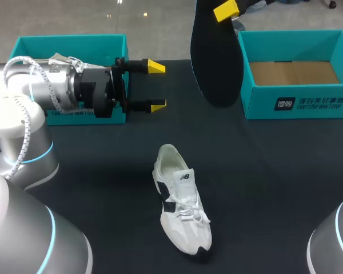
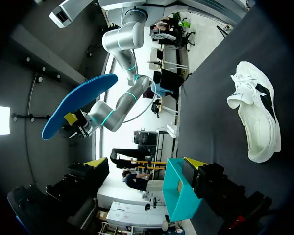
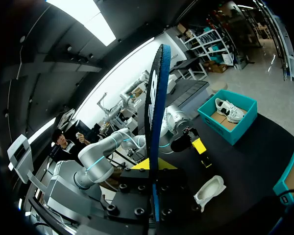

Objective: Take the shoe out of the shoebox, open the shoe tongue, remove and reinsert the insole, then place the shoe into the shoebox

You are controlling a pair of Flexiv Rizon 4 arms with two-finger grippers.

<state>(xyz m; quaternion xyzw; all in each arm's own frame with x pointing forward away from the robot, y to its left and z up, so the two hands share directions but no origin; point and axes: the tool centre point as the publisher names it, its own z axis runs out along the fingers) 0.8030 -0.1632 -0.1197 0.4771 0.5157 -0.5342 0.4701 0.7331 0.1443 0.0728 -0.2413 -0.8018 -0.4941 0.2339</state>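
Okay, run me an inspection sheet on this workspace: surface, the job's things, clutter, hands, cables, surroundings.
Surface: dark table, carrying two boxes and one loose shoe.
Job's things: white shoe lies mid-table, outside both boxes; insole is held up in the air; right shoebox is empty down to its cardboard floor; left shoebox holds a second shoe.
Clutter: nothing seen.
Hands: left hand open and holding nothing, in front of the left shoebox; right hand shut on the insole.
Cables: white cable runs along the left arm.
Surroundings: nothing seen reaching over the table.
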